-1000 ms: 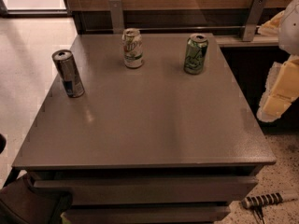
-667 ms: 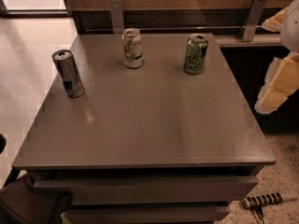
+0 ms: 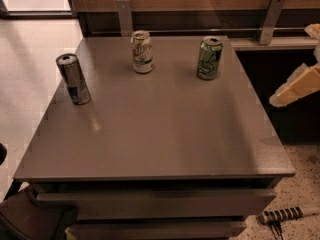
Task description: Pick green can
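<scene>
Cut off: you get only part of the pincer (image 3: 296, 86), a pale piece at the right frame edge, beyond the right side of the desk (image 3: 165, 134). Rest of the arm is out of frame.
Pincer state: can't tell if it's wide or narrow.
Hard to make out: striped obj (image 3: 282, 215) on the floor btm right and dark shape (image 3: 30, 219) btm left. You can't ID either.
Green can (image 3: 209, 58): upright on the desk, back-right area, near the back edge.
Can vs pincer: can is left of the pincer and a bit higher in frame, well apart, no contact.
Other cans: white can w/ green print (image 3: 142, 51) upright at back-centre, left of the green can. Slim silver-blue can (image 3: 73, 79) upright near the left edge.
Contents: insides of all 3 cans not visible. Drawers (image 3: 150, 201) under the desk top, insides hidden.
</scene>
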`<state>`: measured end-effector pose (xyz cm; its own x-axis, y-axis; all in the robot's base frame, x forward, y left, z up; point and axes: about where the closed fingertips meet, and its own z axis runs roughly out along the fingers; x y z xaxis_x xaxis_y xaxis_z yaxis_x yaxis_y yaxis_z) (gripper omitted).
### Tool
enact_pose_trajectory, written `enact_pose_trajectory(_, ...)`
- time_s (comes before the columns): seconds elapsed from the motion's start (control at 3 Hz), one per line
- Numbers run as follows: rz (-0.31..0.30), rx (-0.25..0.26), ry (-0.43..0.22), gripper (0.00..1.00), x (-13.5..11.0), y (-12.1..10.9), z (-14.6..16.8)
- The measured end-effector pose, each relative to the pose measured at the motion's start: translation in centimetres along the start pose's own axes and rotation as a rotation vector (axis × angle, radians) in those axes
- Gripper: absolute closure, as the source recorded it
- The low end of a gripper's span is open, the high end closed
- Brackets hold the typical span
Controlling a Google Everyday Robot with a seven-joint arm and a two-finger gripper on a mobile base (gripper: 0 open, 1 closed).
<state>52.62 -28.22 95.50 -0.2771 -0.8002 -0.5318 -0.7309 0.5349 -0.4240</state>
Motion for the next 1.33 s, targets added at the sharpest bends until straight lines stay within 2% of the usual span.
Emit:
enact_pose_trajectory(0.33, 0.068, 0.113, -0.182, 0.00, -1.5, -4.7, 2.3)
enact_pose_trajectory(0.67, 0.142, 0.197, -0.365, 0.00, -4.4, -10.8, 4.1)
enact_pose_trajectory(1.0, 0.143, 0.181, -0.361, 0.00, -4.5, -10.3, 4.5)
enact_pose_trajectory(1.33, 0.186, 0.129, -0.392, 0.00, -5.1, -10.3, 6.9)
